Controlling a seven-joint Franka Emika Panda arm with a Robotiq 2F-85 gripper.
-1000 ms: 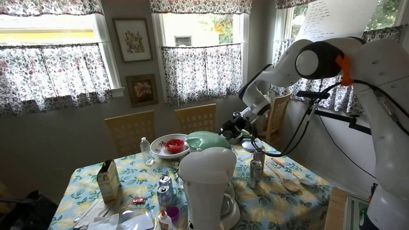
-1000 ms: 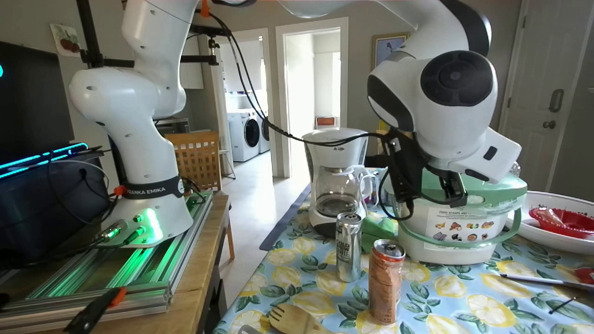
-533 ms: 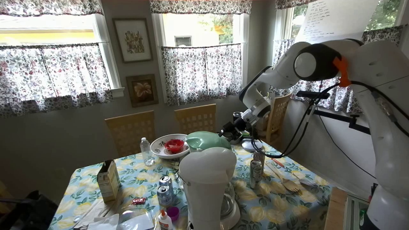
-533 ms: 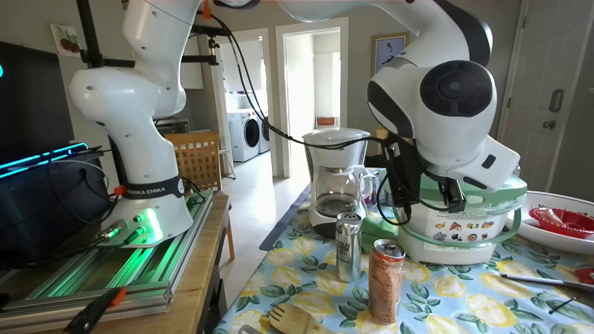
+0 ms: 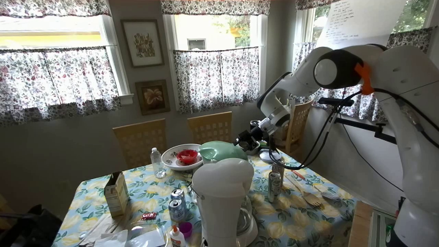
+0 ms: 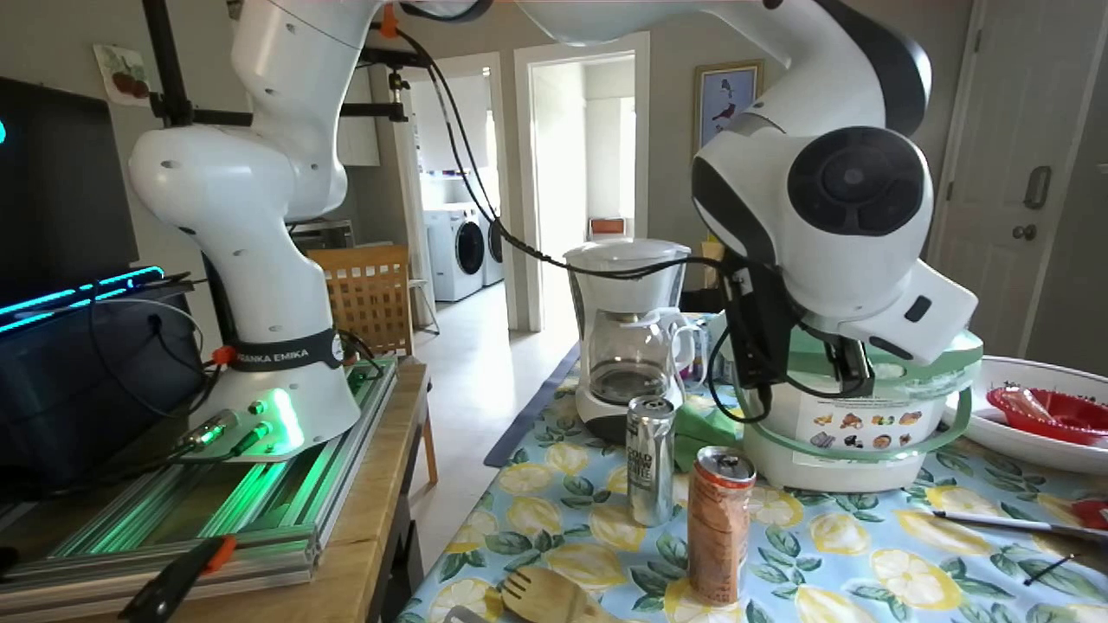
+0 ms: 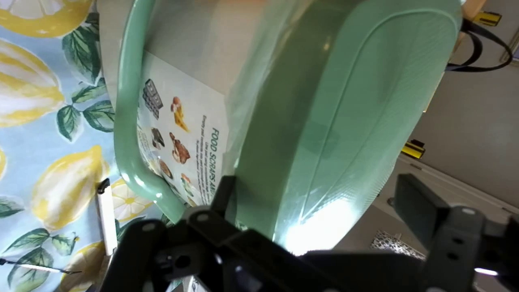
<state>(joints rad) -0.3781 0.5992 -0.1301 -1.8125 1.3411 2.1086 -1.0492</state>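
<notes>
Gripper [image 7: 318, 187] has its fingers spread wide, gripping nothing, right by the green lid [image 7: 352, 113] of the bin [image 6: 857, 433]. Bin's upright on the tablecloth [image 6: 822, 562], white bowl [image 6: 1026, 452] just beside it.

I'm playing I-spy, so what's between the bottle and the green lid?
A white bowl with a red bowl in it lies between the bottle and the lid, in an exterior view.
</notes>
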